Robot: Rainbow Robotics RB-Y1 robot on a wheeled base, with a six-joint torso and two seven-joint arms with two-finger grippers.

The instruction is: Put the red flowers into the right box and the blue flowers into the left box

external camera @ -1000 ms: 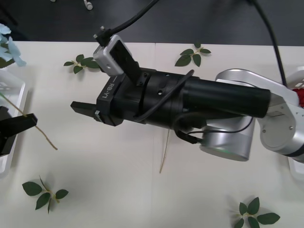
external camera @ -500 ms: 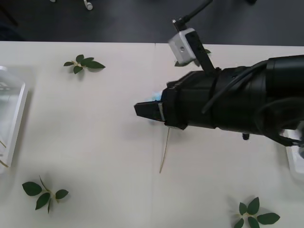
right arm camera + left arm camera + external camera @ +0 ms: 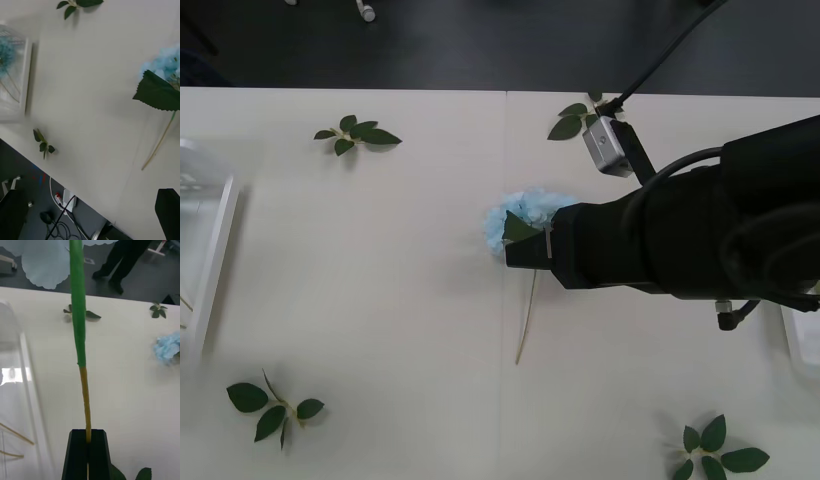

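left gripper [image 3: 87,450] is pinching a blue flower's stem [image 3: 79,333] tight just beside the left box [image 3: 26,363], probably for dropping it in, while the right gripper [image 3: 168,210], fingers spread, is hanging near another blue flower [image 3: 518,220] well off from that box

I see a white desk [image 3: 380,300] carrying one blue flower [image 3: 515,222], the left box [image 3: 205,260] and scattered leaf sprigs [image 3: 275,405].

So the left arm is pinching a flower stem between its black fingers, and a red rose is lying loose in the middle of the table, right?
Not quite: the loose flower mid-table is pale blue, not a red rose, as the front view shows. The left gripper does pinch a stem.
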